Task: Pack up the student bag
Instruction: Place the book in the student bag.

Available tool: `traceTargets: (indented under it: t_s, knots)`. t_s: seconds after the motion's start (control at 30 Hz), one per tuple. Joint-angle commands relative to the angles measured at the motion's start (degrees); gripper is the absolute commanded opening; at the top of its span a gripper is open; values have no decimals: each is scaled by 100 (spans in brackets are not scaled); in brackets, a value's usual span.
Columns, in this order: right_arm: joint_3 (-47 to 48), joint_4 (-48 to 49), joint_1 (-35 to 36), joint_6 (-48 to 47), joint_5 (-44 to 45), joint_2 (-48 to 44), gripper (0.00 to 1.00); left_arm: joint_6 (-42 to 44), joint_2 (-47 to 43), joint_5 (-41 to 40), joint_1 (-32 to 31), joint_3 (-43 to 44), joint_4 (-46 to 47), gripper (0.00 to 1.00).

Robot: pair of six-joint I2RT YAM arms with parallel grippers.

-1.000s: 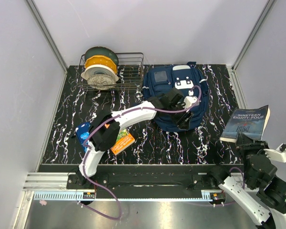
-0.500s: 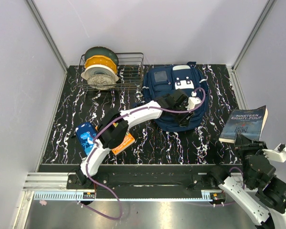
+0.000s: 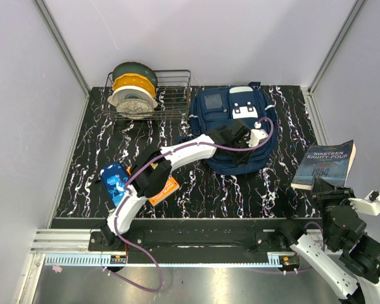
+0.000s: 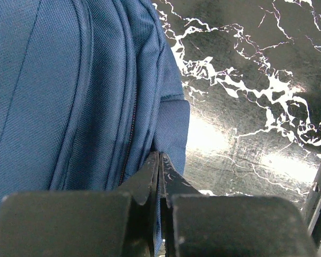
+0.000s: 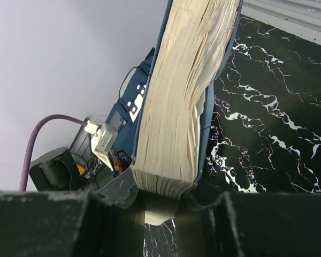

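Both jaws of the left gripper (image 4: 159,158) meet, shut, against the student bag's (image 4: 69,91) edge.

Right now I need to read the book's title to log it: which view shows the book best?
Top external: the book shows its cover, title readable. Right wrist shows only its page edges, clamped in the right gripper. Left wrist shows none of it.
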Motion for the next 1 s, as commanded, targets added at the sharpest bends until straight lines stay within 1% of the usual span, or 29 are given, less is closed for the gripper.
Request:
traceTargets:
  t_s: [0.0, 0.2, 0.4, 0.53, 0.63, 0.7, 0.8, 0.83, 0.87, 0.9, 0.93, 0.97]
  knots:
    - [90, 623, 7, 78, 149, -51, 0, 79, -239, -279, 19, -16, 245, 0]
    - [46, 623, 7, 121, 114, -51, 0, 79, -968, -112, 10, -33, 245, 0]
    - [-24, 614, 7, 192, 35, -42, 0, 88, -1373, -86, 10, -130, 332, 0]
    - [-50, 614, 7, 183, 26, -51, 0, 62, -1444, 194, 10, -104, 183, 0]
    - [-42, 597, 7, 192, 26, -51, 0, -87, -1646, 432, -51, -419, 306, 0]
    - [-59, 605, 7, 192, 17, -60, 0, -158, -1777, 503, -183, -691, 227, 0]
    - [-77, 596, 7, 210, 18, -51, 0, -210, -2058, 556, -543, -1472, 367, 0]
    - [-85, 579, 7, 218, 26, -51, 0, -245, -2120, 564, -640, -1884, 455, 0]
    - [-77, 579, 7, 218, 44, -51, 0, -246, -2173, 495, -823, -2062, 621, 0]
    - [-77, 579, -2, 210, 61, -51, 0, -446, -2226, 416, -869, -2212, 718, 0]
    - [-85, 562, 7, 210, 70, -51, 0, -587, -2244, 424, -895, -2431, 858, 5]
    - [-85, 570, -2, 201, 79, -51, 0, -641, -2252, 407, -887, -2485, 869, 27]
